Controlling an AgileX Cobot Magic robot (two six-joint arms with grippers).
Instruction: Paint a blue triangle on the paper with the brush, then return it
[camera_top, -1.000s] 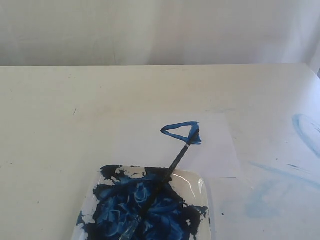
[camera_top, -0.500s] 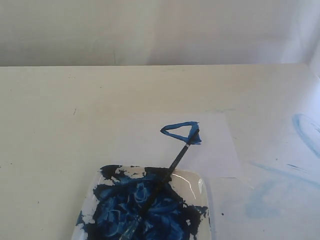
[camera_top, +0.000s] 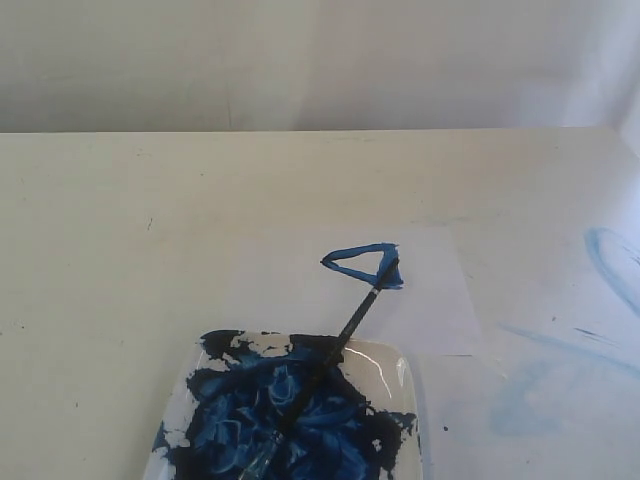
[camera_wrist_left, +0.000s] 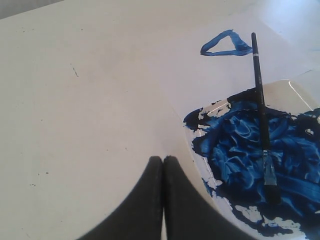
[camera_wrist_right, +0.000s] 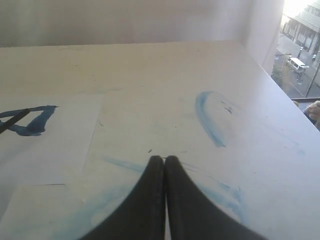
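Observation:
The blue triangle is painted on the white paper. The brush lies free, bristles down in the paint tray, its handle leaning over the tray rim with the tip by the triangle. My left gripper is shut and empty above bare table beside the tray. My right gripper is shut and empty over the table to the right of the paper. Neither arm shows in the exterior view.
The tray holds a thick mass of dark blue paint. Pale blue smears mark the tabletop at the right. The table's right edge drops off beside a window.

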